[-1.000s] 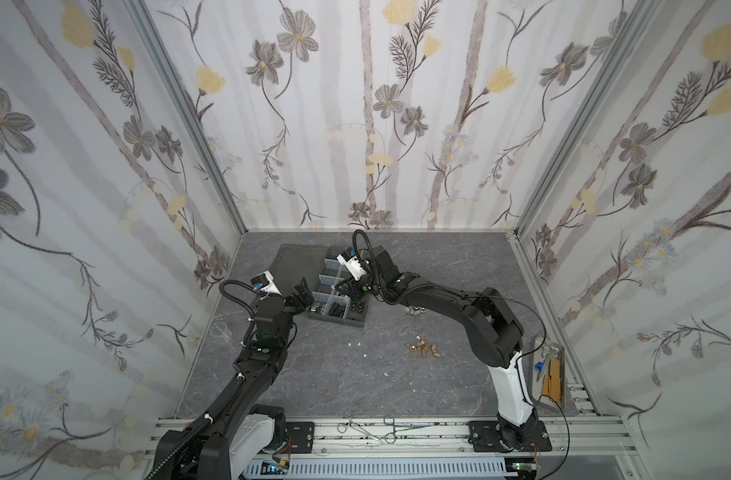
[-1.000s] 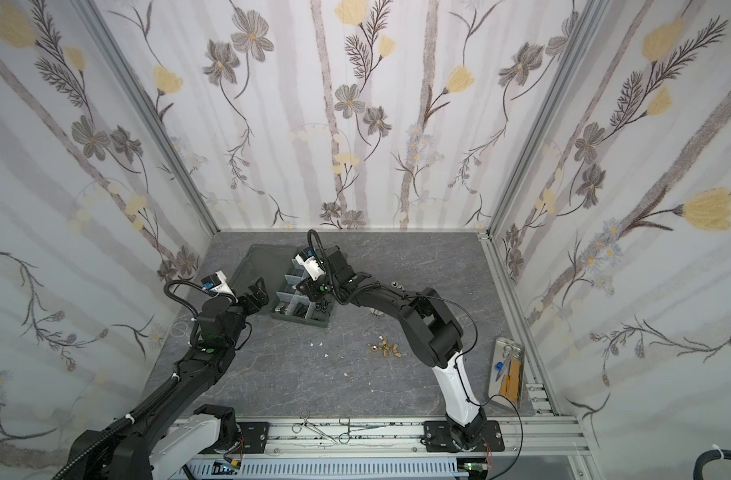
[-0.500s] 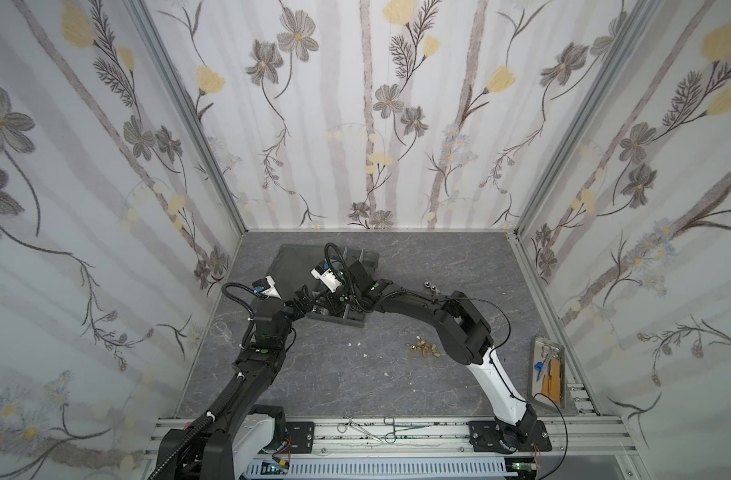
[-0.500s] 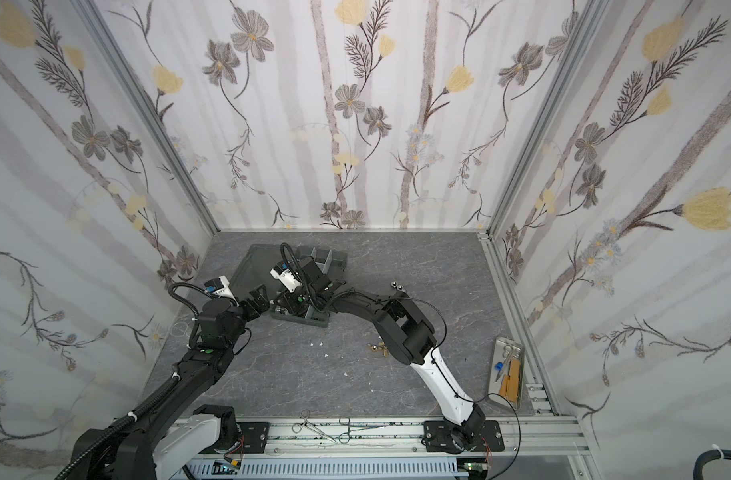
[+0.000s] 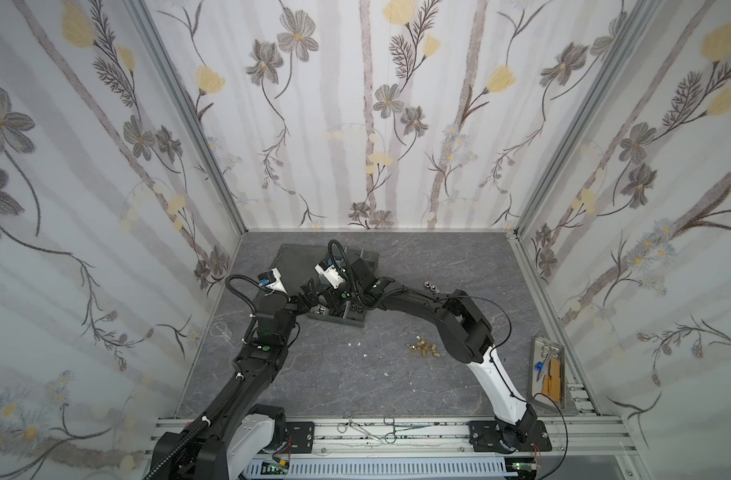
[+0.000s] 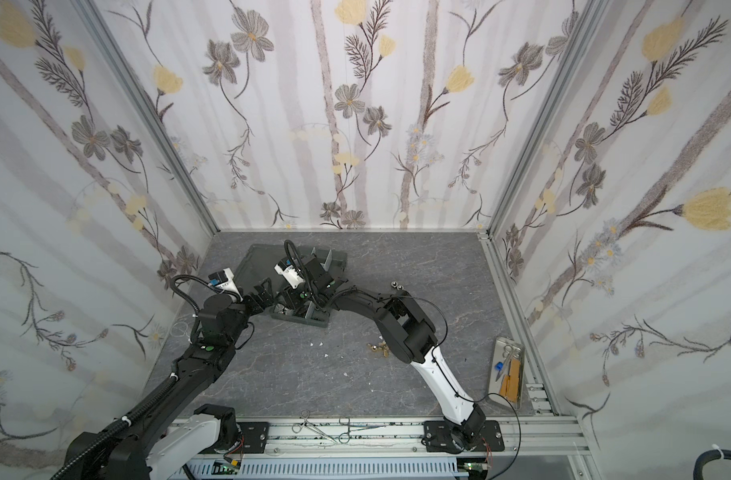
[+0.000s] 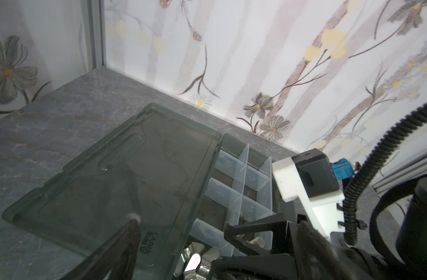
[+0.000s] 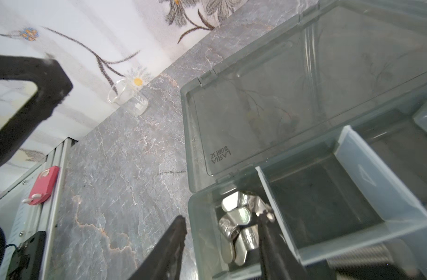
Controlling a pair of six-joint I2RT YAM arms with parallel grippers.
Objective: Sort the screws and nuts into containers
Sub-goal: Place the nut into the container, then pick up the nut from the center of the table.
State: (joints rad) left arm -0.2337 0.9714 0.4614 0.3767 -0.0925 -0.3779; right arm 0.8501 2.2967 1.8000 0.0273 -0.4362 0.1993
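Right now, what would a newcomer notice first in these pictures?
The left arm and right arm bend together over an open grey box at the back of the table. Shiny silver nuts lie in its corner cell, and a small heap of brass pieces sits on the table beside the right arm.

The open organizer lid (image 8: 268, 104) bears the moulded brand "LARIA"; the characters beside it are illegible.
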